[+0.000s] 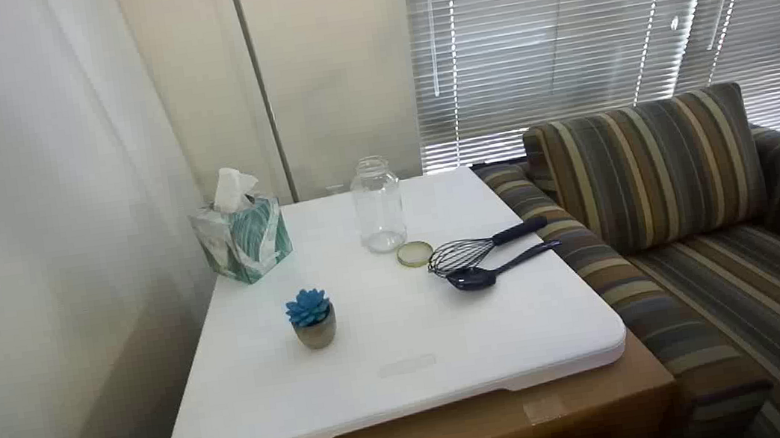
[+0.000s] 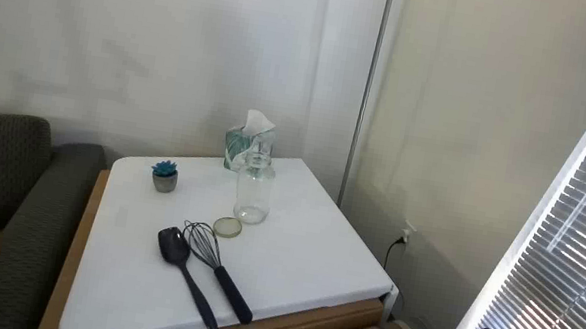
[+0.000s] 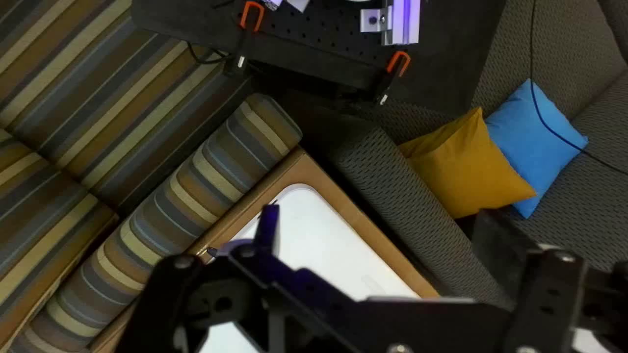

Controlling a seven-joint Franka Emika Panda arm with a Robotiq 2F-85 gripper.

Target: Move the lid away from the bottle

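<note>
A striped couch (image 1: 655,173) and a grey couch (image 3: 387,196) stand along two sides of the white table (image 1: 255,395), which rests on a brown box (image 1: 463,432). On the grey couch a yellow cushion (image 3: 471,169) and a blue cushion (image 3: 537,142) sit side by side. In the wrist view I see the gripper (image 3: 380,223), its fingers (image 3: 267,228) spread wide apart with nothing held between them. Near one edge of the table stands the tissue box (image 1: 246,242), a white tissue (image 1: 232,189) poking up. The clear bottle (image 1: 379,207) stands upright not far from it, its mouth uncovered. Toward the striped couch lie the whisk (image 2: 220,269) and the spoon (image 1: 473,278), close together, both handles reaching the table's edge. The pot (image 1: 317,332), holding a blue plant (image 1: 308,307), stands well apart from those two. The lid (image 1: 415,254), already off, lies flat between bottle and whisk, just beside the bottle's foot; whether they touch I can't tell.
</note>
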